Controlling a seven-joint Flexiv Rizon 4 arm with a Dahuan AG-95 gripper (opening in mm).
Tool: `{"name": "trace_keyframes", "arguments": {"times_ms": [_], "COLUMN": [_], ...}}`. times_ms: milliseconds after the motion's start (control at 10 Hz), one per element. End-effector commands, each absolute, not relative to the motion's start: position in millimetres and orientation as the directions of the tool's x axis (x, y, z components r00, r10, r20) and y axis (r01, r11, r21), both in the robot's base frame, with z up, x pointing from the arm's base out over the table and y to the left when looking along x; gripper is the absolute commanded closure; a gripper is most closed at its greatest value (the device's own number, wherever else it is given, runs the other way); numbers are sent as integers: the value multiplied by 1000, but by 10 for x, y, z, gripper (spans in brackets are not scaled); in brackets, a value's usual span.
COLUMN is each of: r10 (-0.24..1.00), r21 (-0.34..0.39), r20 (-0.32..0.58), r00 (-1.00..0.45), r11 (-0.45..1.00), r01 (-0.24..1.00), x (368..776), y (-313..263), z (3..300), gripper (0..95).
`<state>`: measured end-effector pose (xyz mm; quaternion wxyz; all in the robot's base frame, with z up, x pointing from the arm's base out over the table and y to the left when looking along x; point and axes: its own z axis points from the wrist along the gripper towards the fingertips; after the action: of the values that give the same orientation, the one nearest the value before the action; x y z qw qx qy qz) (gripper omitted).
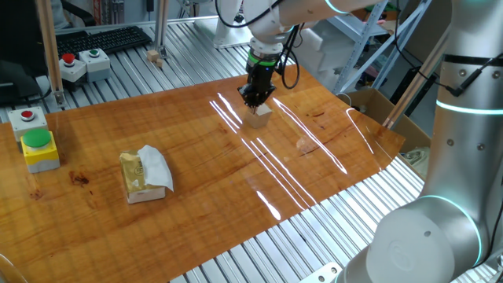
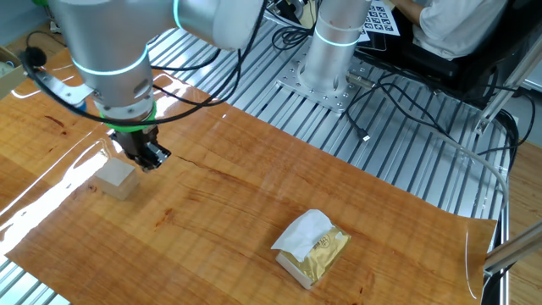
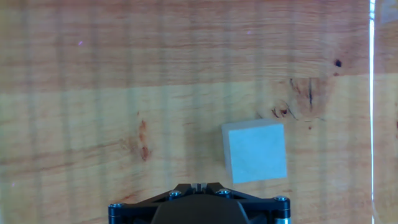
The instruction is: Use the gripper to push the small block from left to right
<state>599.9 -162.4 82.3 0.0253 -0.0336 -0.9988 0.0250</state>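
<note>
The small block (image 1: 261, 115) is a pale beige cube on the wooden table (image 1: 196, 149), near its far middle. My gripper (image 1: 255, 98), black with a green ring, stands upright just in front of the block, tip close to the table and right beside it. In the other fixed view the gripper (image 2: 151, 159) is just right of the block (image 2: 116, 178). In the hand view the block (image 3: 256, 152) lies ahead and to the right of the closed fingertips (image 3: 198, 186). The fingers are shut together and hold nothing.
A yellowish box with white tissue (image 1: 145, 174) lies at the front left; it also shows in the other fixed view (image 2: 312, 246). Button boxes (image 1: 39, 149) stand at the left edge. Two tiny tan cubes (image 1: 155, 56) sit on the far rails. A second arm's base (image 1: 440, 236) is at the right.
</note>
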Motion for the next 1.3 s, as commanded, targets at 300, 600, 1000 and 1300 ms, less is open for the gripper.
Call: {"name": "trace_keyframes", "arguments": {"times_ms": [300,600,1000,1300], "r10": [58,43,11,-4], "r21": [-58,-68,-94,-95], "r20": [43,42,19,20], "r00": [-997,-998,-1000,-1000], "r11": [997,997,996,996], "r01": [56,41,10,-6], "x": [6007,6049,6224,6285], "y": [-1628,-1762,-2191,-2416], "z": [821,838,696,662], "gripper": [950,950,950,950]}}
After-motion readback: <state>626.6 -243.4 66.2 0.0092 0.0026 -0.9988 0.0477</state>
